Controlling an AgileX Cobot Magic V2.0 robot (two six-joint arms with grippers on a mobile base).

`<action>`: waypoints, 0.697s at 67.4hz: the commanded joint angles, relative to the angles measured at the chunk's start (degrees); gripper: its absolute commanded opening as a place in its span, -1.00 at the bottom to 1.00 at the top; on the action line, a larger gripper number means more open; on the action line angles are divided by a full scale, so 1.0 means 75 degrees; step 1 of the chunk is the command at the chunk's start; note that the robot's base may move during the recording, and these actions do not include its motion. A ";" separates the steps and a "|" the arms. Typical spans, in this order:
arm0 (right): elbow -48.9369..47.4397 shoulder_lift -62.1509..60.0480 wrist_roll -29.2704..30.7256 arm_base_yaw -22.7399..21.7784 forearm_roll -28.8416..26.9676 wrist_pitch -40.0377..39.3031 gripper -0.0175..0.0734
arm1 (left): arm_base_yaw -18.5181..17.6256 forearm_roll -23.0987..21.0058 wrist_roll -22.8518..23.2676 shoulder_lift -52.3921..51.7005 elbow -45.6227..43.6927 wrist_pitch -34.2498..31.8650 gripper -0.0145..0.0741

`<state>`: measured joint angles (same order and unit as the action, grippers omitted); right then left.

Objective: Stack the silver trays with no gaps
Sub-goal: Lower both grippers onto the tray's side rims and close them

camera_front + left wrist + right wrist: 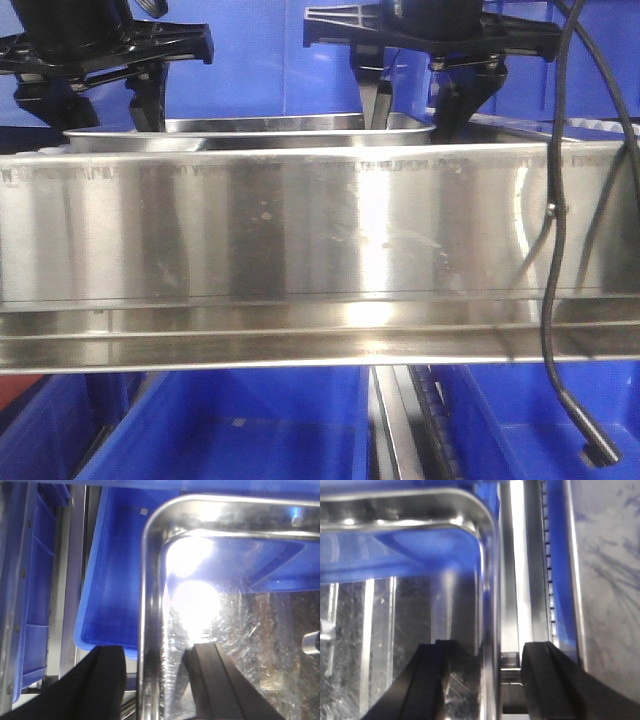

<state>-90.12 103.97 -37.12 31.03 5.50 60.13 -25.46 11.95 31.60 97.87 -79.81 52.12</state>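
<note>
A silver tray (250, 138) lies flat behind the shelf rail, with only its rim showing in the front view. My left gripper (100, 110) hangs over its left end and my right gripper (420, 105) over its right end. In the left wrist view the tray's left rim (150, 605) runs between the two black fingers of the left gripper (155, 680), which is open, with a gap on each side. The right gripper (490, 680) is open as well and straddles the tray's right rim (487, 580) without touching it. Whether another tray lies underneath cannot be told.
A long polished steel shelf rail (300, 220) fills the front view and hides the tray's body. Blue plastic bins (250, 430) stand below it, and another bin (110, 570) lies beside the tray. A black cable (555, 250) hangs down at the right. Steel roller tracks (520, 555) run along the tray's right side.
</note>
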 commanded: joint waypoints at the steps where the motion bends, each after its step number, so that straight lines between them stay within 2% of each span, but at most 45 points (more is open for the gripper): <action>1: -0.0072 -0.0011 -0.0011 0.0011 0.0044 -0.0090 -0.08 | -0.0017 -0.0042 0.0068 0.0003 0.0008 0.0005 -0.15; 20: -0.0072 -0.0012 -0.0011 0.0011 0.0044 -0.0090 -0.09 | -0.0017 -0.0042 0.0068 0.0003 0.0008 0.0106 -0.21; 37: -0.0072 0.0006 -0.0011 0.0011 0.0044 -0.0074 -0.51 | -0.0017 -0.0091 0.0068 0.0003 0.0008 0.0176 -0.43; 41: -0.0072 0.0006 -0.0011 0.0011 0.0044 -0.0074 -0.62 | -0.0017 -0.0091 0.0068 0.0003 0.0008 0.0190 -0.55; 47: -0.0072 -0.0008 -0.0011 0.0011 0.0044 -0.0074 -0.62 | -0.0017 -0.0091 0.0068 0.0003 0.0008 0.0284 -0.74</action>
<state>-90.12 104.01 -37.23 31.03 5.52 60.60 -25.46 12.10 31.72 97.87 -79.81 52.61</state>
